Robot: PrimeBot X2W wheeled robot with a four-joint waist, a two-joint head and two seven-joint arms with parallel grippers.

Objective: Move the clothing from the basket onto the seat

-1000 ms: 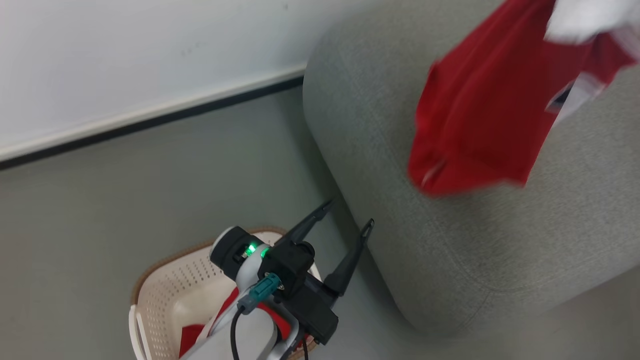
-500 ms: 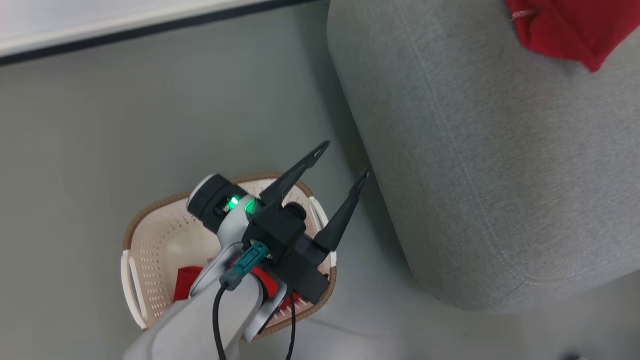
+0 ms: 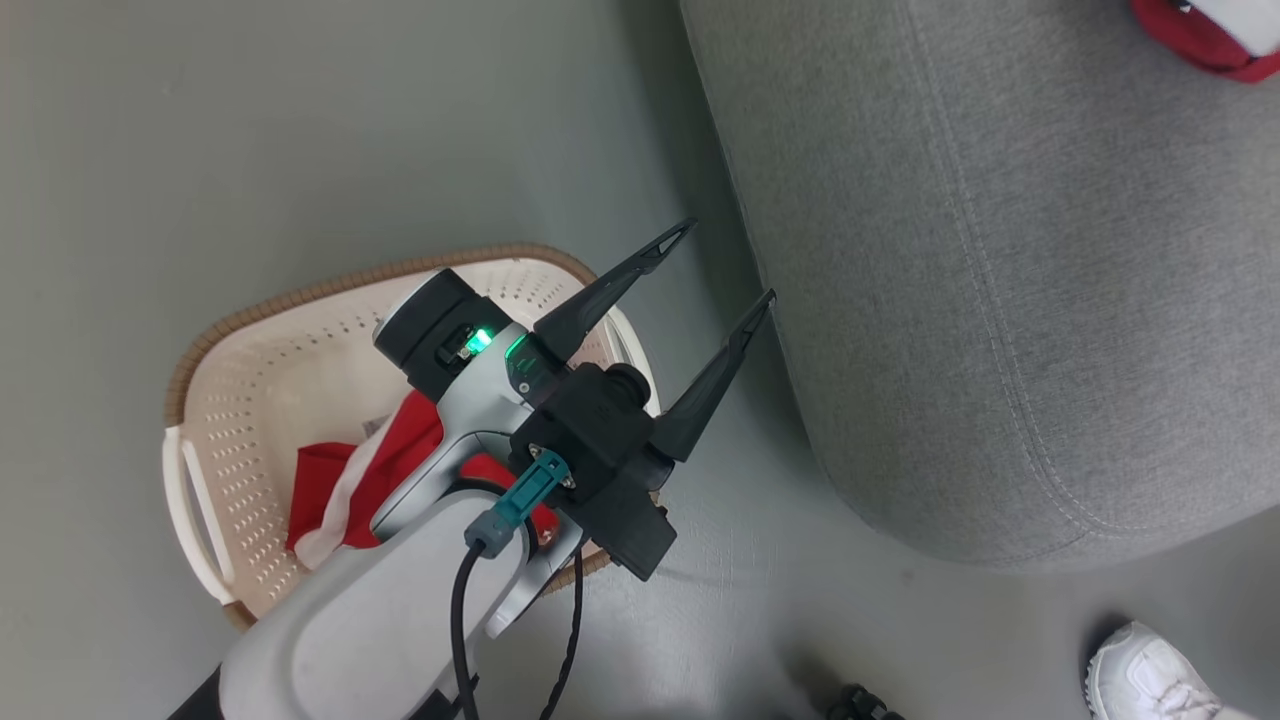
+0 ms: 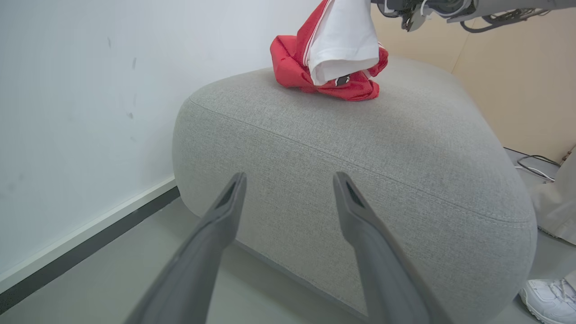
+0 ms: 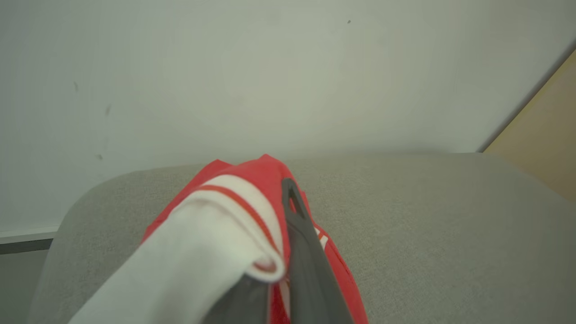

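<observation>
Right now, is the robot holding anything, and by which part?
The right jaws pinch the red jersey by a bunched fold; its bottom rests on the seat. The left jaws are open, empty.

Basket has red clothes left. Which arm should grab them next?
Probably left: the left gripper is open and empty by the basket; the right gripper is shut on the jersey at the seat.

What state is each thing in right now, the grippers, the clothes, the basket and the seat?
Left gripper, open, empty, over the basket.
Right gripper, shut on the jersey.
Jersey, top held up, bottom bunched on the seat.
Red cloth, crumpled inside the basket.
Basket, upright on the floor.
Seat, bearing the jersey's bunched end.
</observation>
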